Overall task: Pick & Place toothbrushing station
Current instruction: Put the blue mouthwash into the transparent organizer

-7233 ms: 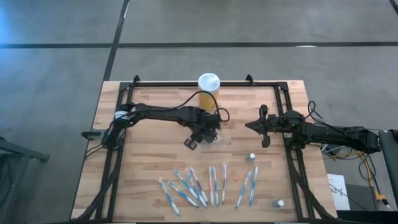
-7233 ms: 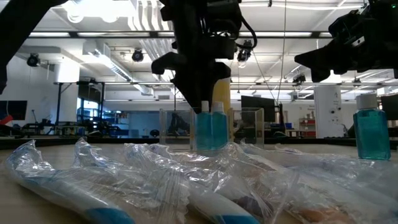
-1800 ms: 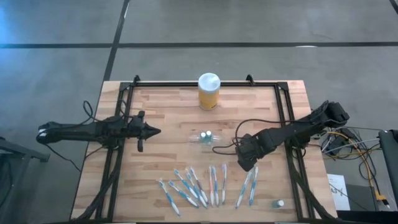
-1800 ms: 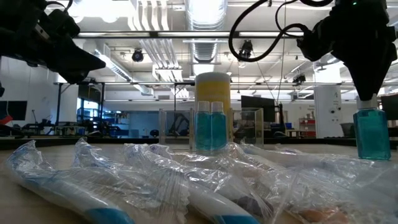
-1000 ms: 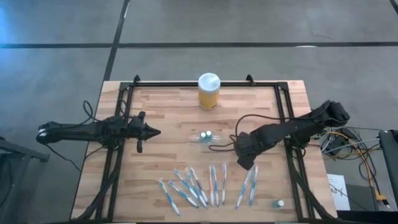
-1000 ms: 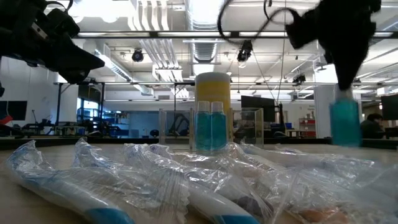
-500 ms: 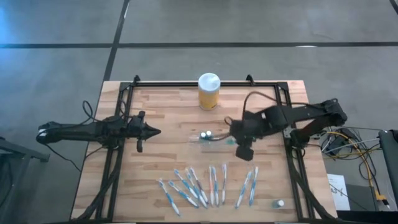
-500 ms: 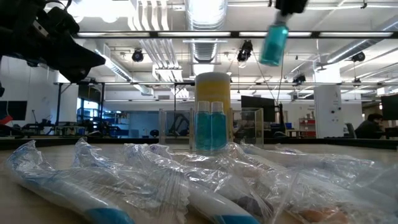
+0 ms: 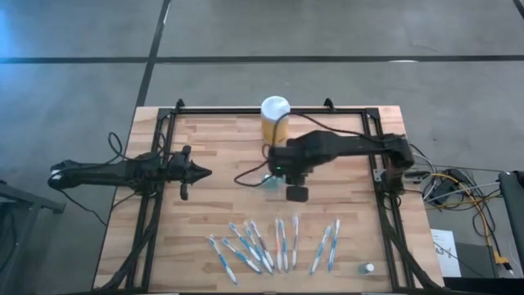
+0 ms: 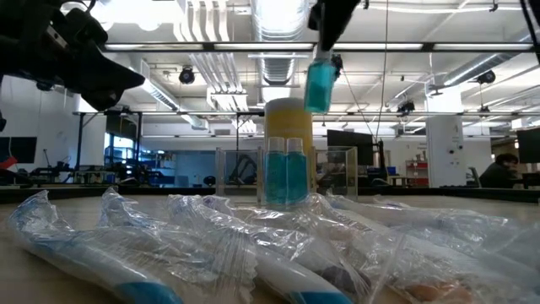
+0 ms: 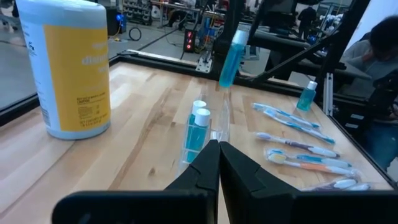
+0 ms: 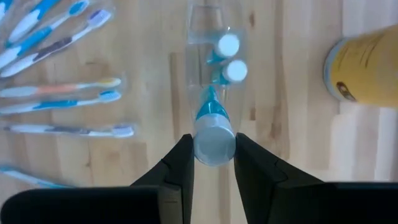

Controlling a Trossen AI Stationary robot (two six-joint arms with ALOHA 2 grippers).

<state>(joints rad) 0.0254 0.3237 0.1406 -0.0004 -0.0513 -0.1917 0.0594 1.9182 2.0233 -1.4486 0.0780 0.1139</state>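
Observation:
The clear holder stands mid-table with two white-capped blue tubes upright in it. My right gripper hangs above it, shut on a third blue tube, which is in the air over the holder. In the high view this gripper covers the holder. Several blue-and-white toothbrushes lie in a row near the table's near edge. My left gripper waits at the table's left, shut and touching nothing. My right gripper pinches the tube's white cap between its two fingers, coming from above and pointing down. The tube's blue body hangs below the fingers, slightly tilted and clear of the holder and the table.
A yellow jar with a white lid stands just beyond the holder, toward the far edge. One more small tube stands at the near right corner. The black frame rails run along the table's sides.
My right gripper has lifted the blue tube off the table at the near right. It has carried the tube up, then toward the table's left and far edges, to above the holder. The tube now hangs slightly tilted.

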